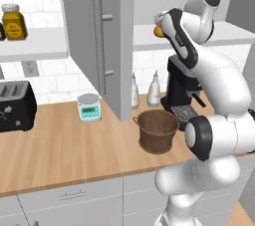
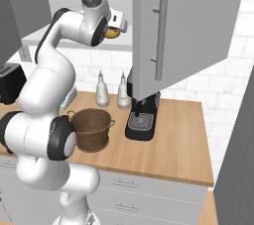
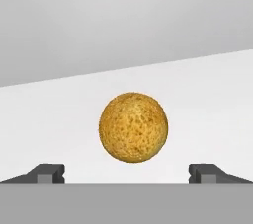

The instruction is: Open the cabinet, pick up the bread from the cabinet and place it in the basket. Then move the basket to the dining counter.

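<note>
Up on the white shelf (image 3: 207, 99) inside the open cabinet (image 1: 99, 41), the bread (image 3: 133, 127) sits just ahead of the end effector (image 3: 126, 172), fingers spread wide and touching nothing. Below, the basket (image 1: 157, 130) stands on the bench (image 1: 60, 155). No writing is legible on anything.

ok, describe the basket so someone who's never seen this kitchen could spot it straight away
Start at the light-wood kitchen counter below the open grey wall cabinet. Just in front of the black coffee machine and two white bottles stands the dark brown round woven basket. It is the one bucket-shaped, open-topped thing there, with a rolled rim and nothing visible inside.
</note>
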